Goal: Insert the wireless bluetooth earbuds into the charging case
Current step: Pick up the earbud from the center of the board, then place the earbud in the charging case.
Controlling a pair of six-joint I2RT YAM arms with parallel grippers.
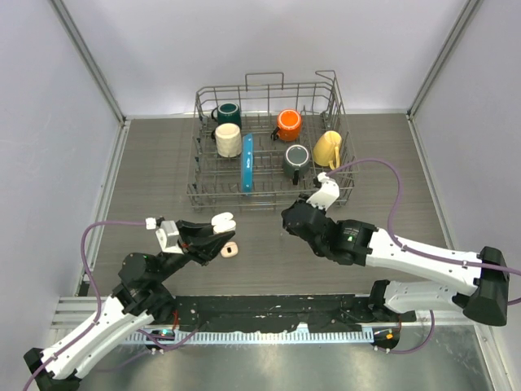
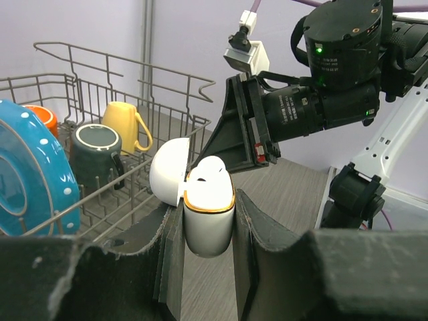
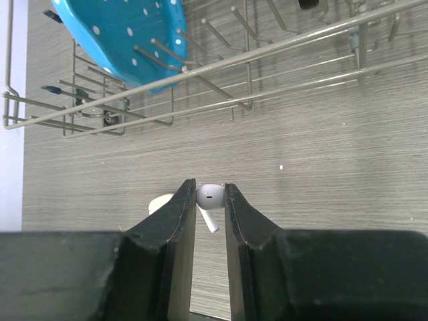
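Left gripper (image 2: 210, 207) clamps open charging case (image 2: 207, 234) mouth-up; right gripper (image 3: 208, 200), pinching white earbud (image 3: 210, 194), stem trailing back between its fingers (image 3: 175, 227), sits near, to the case's right.

I'm gripping the white charging case (image 2: 208, 200) upright in the left gripper (image 2: 207, 234), its lid (image 2: 167, 175) hanging open toward the rack. The closed right gripper (image 2: 212, 148) is hovering just to the right. Mugs (image 2: 124, 127) are sitting in the rack (image 2: 134, 87).
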